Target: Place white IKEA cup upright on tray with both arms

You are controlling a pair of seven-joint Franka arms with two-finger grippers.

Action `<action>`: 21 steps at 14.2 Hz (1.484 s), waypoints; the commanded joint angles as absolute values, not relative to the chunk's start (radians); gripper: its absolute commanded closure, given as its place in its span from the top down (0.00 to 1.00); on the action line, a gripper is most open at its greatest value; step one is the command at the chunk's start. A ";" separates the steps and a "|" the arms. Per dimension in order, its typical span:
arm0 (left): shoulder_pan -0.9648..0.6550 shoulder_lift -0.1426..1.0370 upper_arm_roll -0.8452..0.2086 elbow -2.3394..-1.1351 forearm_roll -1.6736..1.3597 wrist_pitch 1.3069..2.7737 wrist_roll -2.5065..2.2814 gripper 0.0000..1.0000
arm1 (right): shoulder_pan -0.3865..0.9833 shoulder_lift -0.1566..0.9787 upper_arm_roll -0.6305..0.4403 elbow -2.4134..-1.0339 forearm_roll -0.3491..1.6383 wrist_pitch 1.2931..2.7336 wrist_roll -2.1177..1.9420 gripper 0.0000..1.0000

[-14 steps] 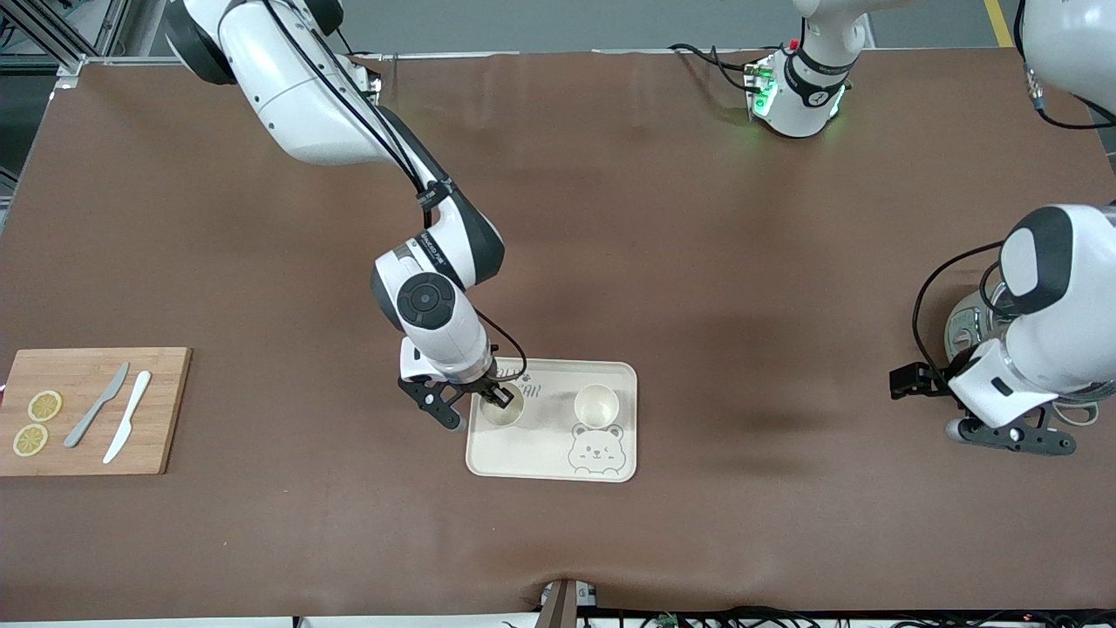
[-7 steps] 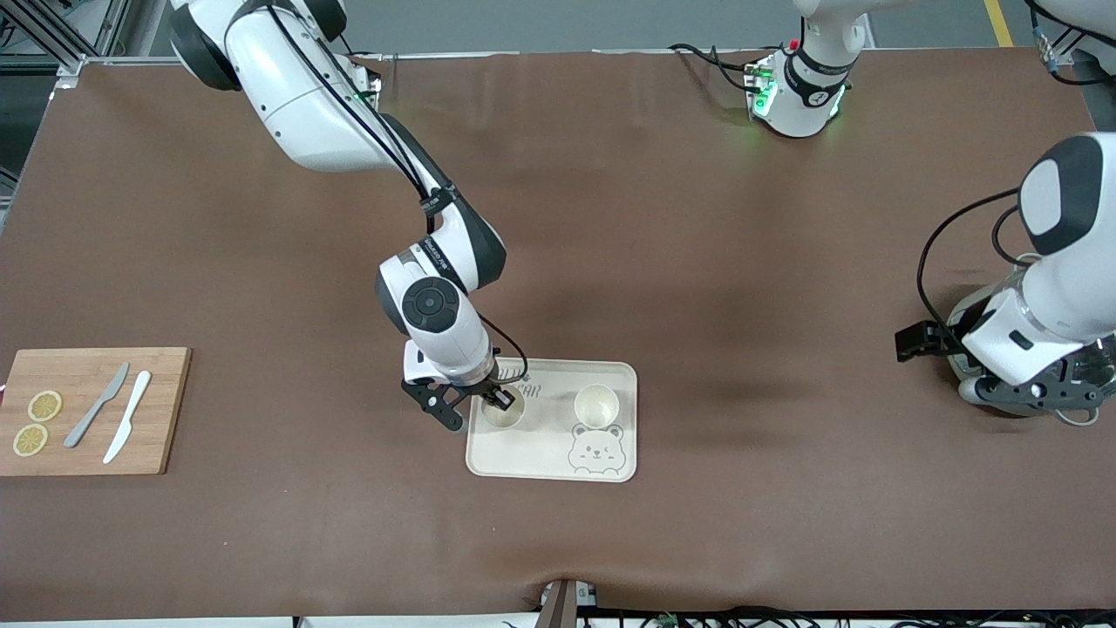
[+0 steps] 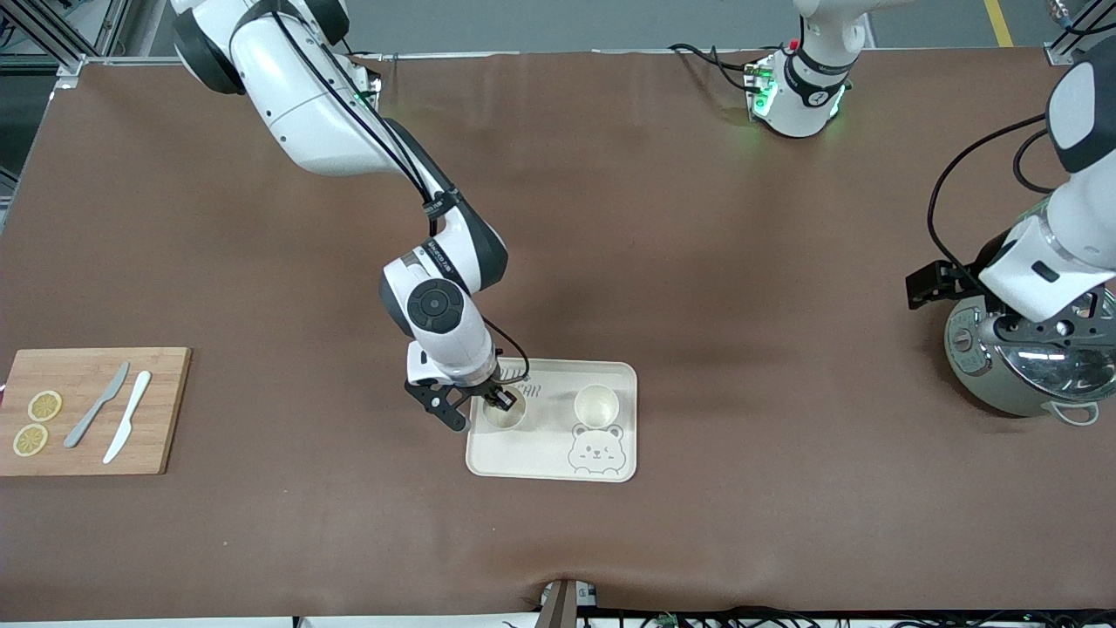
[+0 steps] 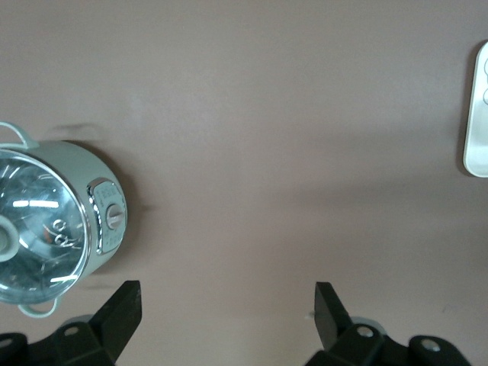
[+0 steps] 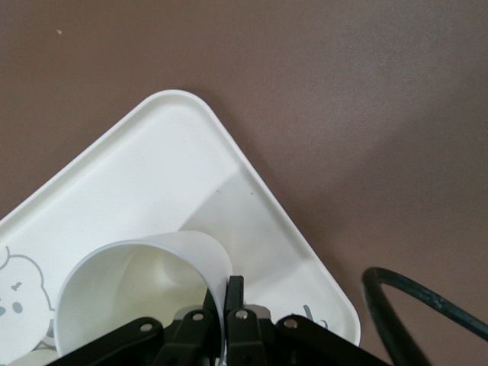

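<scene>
The cream tray (image 3: 558, 453) with a bear face lies mid-table, near the front camera. Two white cups stand upright on it. My right gripper (image 3: 499, 399) is shut on the rim of the cup (image 3: 503, 415) at the tray's end toward the right arm. In the right wrist view my right gripper (image 5: 223, 293) pinches the cup (image 5: 130, 290) wall, one finger inside and one outside, over the tray (image 5: 152, 168). The second cup (image 3: 596, 404) stands free beside it. My left gripper (image 3: 1046, 330) is open and empty over a cooker; the left wrist view shows its gripper (image 4: 226, 293) spread wide.
A grey-green cooker (image 3: 1020, 371) with a glass lid stands at the left arm's end of the table, also in the left wrist view (image 4: 53, 229). A wooden cutting board (image 3: 166, 410) with two knives and lemon slices lies at the right arm's end.
My left arm has lifted and drawn back toward its base, uncovering the cooker. My right gripper has stayed on the cup's rim, shifting only slightly.
</scene>
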State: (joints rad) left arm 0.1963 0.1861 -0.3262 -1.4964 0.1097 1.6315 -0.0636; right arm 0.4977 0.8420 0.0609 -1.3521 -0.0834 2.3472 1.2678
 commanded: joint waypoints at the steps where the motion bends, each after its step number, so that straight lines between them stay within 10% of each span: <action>1: 0.206 0.137 -0.330 -1.529 0.086 1.600 -0.071 1.00 | 0.511 0.857 0.049 -1.324 -0.109 2.352 1.296 0.10; 5: 0.175 0.115 -0.316 -1.532 0.086 1.566 -0.071 1.00 | 0.511 0.857 0.049 -1.324 -0.155 2.355 1.299 1.00; 14: 0.028 0.060 -0.164 -1.534 0.065 1.511 -0.071 1.00 | 0.497 0.801 0.054 -1.319 -0.146 2.329 1.286 1.00; 21: -0.008 0.012 -0.107 -1.534 0.018 1.486 -0.071 1.00 | 0.425 0.516 0.064 -1.328 -0.030 1.937 1.020 1.00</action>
